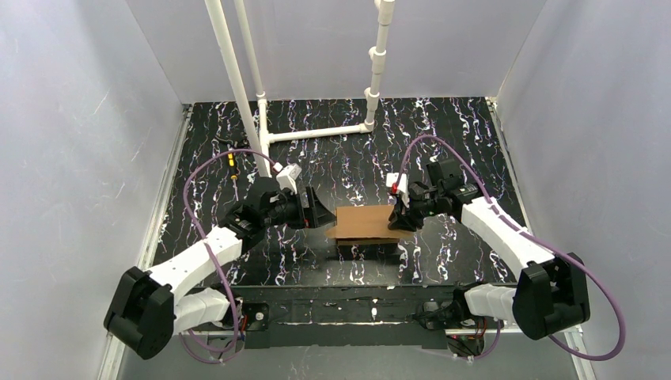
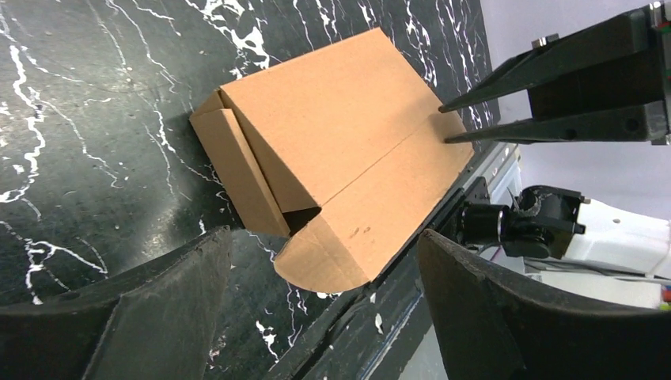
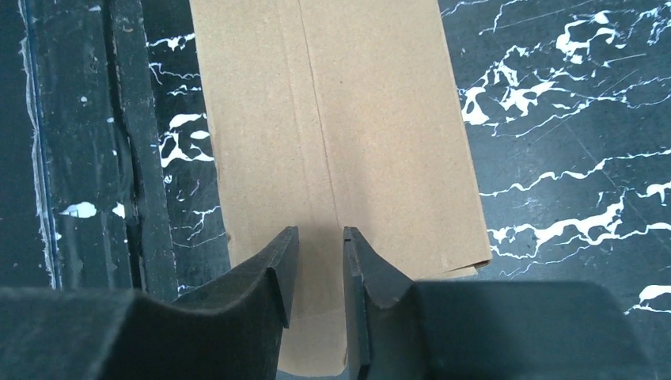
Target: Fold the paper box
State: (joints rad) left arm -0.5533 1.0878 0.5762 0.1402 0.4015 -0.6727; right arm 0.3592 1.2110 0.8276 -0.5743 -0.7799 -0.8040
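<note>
Hovering with its jaws wide apart and empty, the left gripper [image 2: 320, 241] faces the plain brown cardboard paper box [image 2: 332, 111], a formed carton on the black marbled counter [image 2: 79, 119]. The right gripper [image 3: 320, 237], fingers narrowly apart, holds nothing and rests over the lid. The walls stand, but the lid's round-cornered front flap [image 2: 372, 214] juts out and probably still needs tucking.

My right gripper [image 3: 318, 232] covers the near end of the paper box [image 3: 340, 119] in the right wrist view, and the picture's top edge cuts off the far end. Whether my narrow-set jaws pinch the cardboard or only sit above it, I cannot tell. In the left wrist view my left gripper [image 2: 323, 233] is cropped at the bottom edge, and the box's inside shows only as a small dark gap.
</note>
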